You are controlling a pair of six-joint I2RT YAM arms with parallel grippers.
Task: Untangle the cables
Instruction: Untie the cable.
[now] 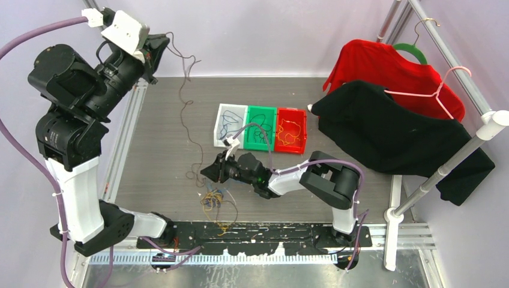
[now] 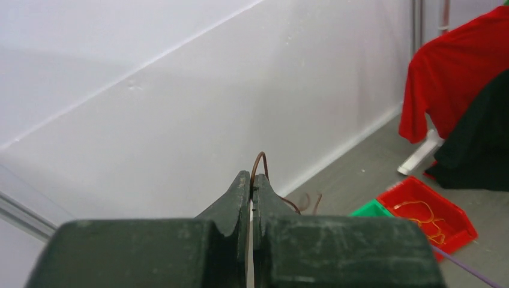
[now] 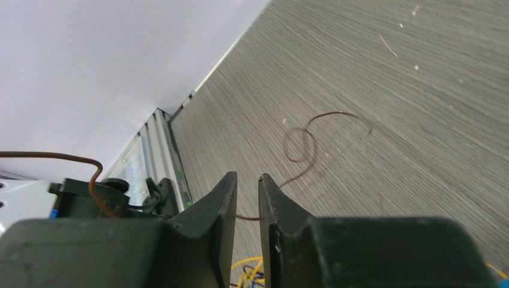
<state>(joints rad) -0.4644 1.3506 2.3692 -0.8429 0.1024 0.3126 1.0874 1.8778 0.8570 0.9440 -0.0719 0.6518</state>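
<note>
Grey, wood-grained surface (image 1: 162, 120), flecked with a few small pale bits. Toward the far middle, three shallow trays in a row, side against side: white tray (image 1: 218, 131) at left, green tray (image 1: 262, 108) between, red tray (image 1: 304, 129) at right. Left of the trays, a thin brown cable (image 3: 336, 113) trailing down onto the grey and ending in loose curls. Just nearer than those curls, a small tangle of cables (image 1: 213, 199) in yellow, blue and dark strands. Along the near edge, a black mounting plate (image 1: 258, 235).
</note>
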